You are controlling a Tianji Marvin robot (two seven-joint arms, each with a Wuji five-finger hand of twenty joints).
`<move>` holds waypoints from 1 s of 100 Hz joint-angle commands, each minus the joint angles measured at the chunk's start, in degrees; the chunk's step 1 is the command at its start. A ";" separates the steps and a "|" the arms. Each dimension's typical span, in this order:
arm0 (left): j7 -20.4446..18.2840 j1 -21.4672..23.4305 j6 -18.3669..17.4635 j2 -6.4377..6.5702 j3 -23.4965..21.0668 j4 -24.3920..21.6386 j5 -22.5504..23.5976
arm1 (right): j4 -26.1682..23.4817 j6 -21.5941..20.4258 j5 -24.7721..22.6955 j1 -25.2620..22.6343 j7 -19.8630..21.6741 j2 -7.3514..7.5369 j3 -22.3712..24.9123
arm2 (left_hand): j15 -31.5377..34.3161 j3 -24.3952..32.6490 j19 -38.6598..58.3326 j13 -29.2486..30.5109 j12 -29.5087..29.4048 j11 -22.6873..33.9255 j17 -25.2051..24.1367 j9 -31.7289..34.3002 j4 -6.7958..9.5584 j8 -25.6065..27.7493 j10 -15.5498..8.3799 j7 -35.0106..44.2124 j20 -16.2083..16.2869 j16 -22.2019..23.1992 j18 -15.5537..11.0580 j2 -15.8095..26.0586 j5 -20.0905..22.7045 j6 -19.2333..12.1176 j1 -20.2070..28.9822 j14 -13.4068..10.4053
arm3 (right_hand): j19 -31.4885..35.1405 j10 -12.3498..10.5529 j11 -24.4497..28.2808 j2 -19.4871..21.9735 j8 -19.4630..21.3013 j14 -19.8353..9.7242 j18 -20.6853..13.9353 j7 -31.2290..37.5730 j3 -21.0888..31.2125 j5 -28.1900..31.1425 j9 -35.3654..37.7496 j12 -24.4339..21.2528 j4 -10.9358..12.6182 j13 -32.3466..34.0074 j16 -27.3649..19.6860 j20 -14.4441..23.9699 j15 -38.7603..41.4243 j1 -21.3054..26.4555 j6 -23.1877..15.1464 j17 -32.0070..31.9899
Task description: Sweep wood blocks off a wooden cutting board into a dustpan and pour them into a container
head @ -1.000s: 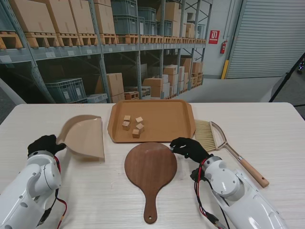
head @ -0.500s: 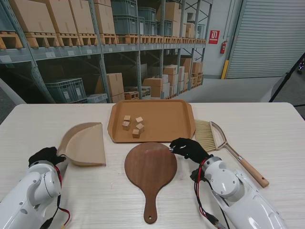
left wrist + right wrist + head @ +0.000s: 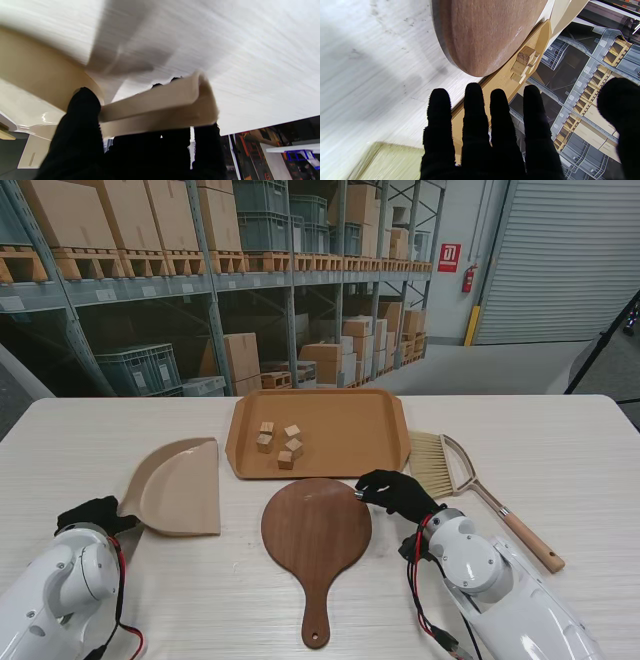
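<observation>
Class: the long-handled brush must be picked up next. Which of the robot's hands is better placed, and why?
The right hand: it is open, holds nothing and hovers near the wooden-handled brush. The left hand is opening at the beige plastic dustpan, far across the table.

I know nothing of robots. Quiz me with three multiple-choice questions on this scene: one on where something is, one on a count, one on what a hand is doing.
1. Where are the wood blocks?
A. In the tray
B. On the cutting board
C. In the dustpan

2. How many blocks?
A. Two
B. Five
C. Nine

3. The left hand is:
A. Holding the brush
B. Open, empty
C. Opening round the dustpan handle

Answers: 1 A, they lie in the tray. 2 B, five show. 3 C, the left wrist view shows fingers round the handle.
</observation>
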 commanded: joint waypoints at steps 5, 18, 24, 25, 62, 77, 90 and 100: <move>-2.91 0.49 1.58 0.31 -0.15 -1.74 -1.34 | -0.24 0.45 0.05 -0.42 0.90 -0.05 -0.06 | -3.42 0.60 -3.06 -5.04 -1.11 26.58 -4.27 -5.36 0.42 -1.87 -1.89 -3.51 -0.69 0.06 0.30 2.44 -3.62 2.03 -1.64 0.21 | 1.83 -0.10 1.36 -0.98 0.01 -0.03 1.43 0.33 0.71 1.21 1.33 0.59 0.65 1.27 1.00 1.03 1.80 1.25 -0.45 0.12; -3.57 0.97 1.79 0.35 -0.68 -2.82 -1.77 | -0.24 0.45 0.06 -0.41 0.96 -0.04 -0.07 | -6.10 0.54 -4.98 -8.91 -1.72 24.08 -7.15 -9.03 0.39 -2.53 -0.82 -5.97 -1.69 -0.23 0.04 2.36 -5.49 2.01 -2.35 0.98 | 1.84 -0.12 1.36 -0.97 -0.02 -0.10 1.45 0.25 0.73 1.26 1.35 0.58 0.64 1.27 1.00 1.02 1.81 1.21 -0.49 0.11; -3.46 1.36 1.62 0.29 -1.10 -3.50 -1.65 | -0.20 0.39 0.02 -0.40 0.98 -0.03 -0.07 | -7.02 0.51 -5.63 -10.29 -1.95 23.24 -8.10 -10.37 0.39 -2.72 -0.49 -6.75 -2.05 -0.38 -0.03 2.29 -6.24 1.91 -2.53 1.27 | 1.84 -0.10 1.39 -0.94 -0.02 -0.10 1.40 0.22 0.74 1.27 1.42 0.59 0.64 1.27 0.99 1.01 1.81 1.21 -0.42 0.09; -3.45 1.43 1.59 0.28 -1.18 -3.64 -1.63 | -0.20 0.38 0.01 -0.40 0.98 -0.03 -0.06 | -7.17 0.51 -5.76 -10.50 -1.99 23.09 -8.28 -10.58 0.39 -2.77 -0.43 -6.91 -2.12 -0.40 -0.05 2.28 -6.37 1.92 -2.56 1.30 | 1.84 -0.10 1.38 -0.96 -0.02 -0.13 1.41 0.21 0.75 1.26 1.40 0.59 0.64 1.22 0.99 1.01 1.78 1.24 -0.44 0.10; 1.02 5.65 1.20 -1.02 -5.13 -12.17 -5.07 | -0.15 0.30 -0.24 -0.33 0.78 -0.03 0.19 | -16.16 0.78 -11.75 -22.39 -5.85 13.14 -15.13 -23.64 0.54 -4.97 2.42 -15.94 -6.54 -1.83 -0.66 0.68 -11.62 1.71 -1.74 3.48 | 1.84 -0.13 1.38 -0.99 0.00 -0.13 1.48 0.10 0.72 1.13 1.36 0.58 0.62 1.20 0.97 0.95 1.76 1.16 -0.45 0.02; 5.52 7.46 -2.65 -2.02 -6.88 -15.83 -7.75 | -0.22 0.05 -0.16 0.16 0.21 -0.21 0.13 | -17.55 0.75 -11.81 -23.17 -6.48 11.88 -14.99 -24.56 0.55 -5.53 2.50 -17.77 -6.96 -2.11 -1.01 0.76 -11.84 1.65 -1.70 3.37 | 1.83 -0.17 1.36 -0.90 -0.08 -0.09 1.51 -0.25 0.66 0.28 1.30 0.57 0.62 1.24 0.97 0.94 1.76 1.06 -0.50 0.02; 9.06 8.00 -7.22 -2.81 -7.20 -18.02 -11.20 | -0.48 -0.51 -0.16 0.89 -0.33 -0.37 -0.10 | -19.78 0.51 -13.32 -24.54 -7.61 9.57 -15.39 -25.94 0.50 -6.70 2.47 -21.29 -8.02 -2.76 -1.36 1.24 -11.72 1.26 -3.28 3.60 | 1.76 -0.23 1.33 -0.83 -0.05 -0.13 1.51 -0.31 0.51 -0.46 1.16 0.57 0.62 1.09 0.94 0.91 1.67 0.89 -0.48 -0.04; 11.65 7.53 -11.20 -3.27 -6.35 -18.62 -13.00 | -0.84 -0.90 -0.11 1.72 -0.78 -0.53 -0.45 | -21.76 0.40 -14.86 -25.95 -10.48 4.33 -15.68 -30.87 0.43 -7.65 2.01 -24.91 -9.06 -2.98 -0.77 1.66 -11.67 -0.60 -5.21 4.12 | 1.66 -0.16 1.23 -0.65 -0.04 -0.20 1.48 -0.24 0.33 -0.62 1.02 0.52 0.62 1.10 0.93 0.88 1.63 0.76 -0.61 -0.15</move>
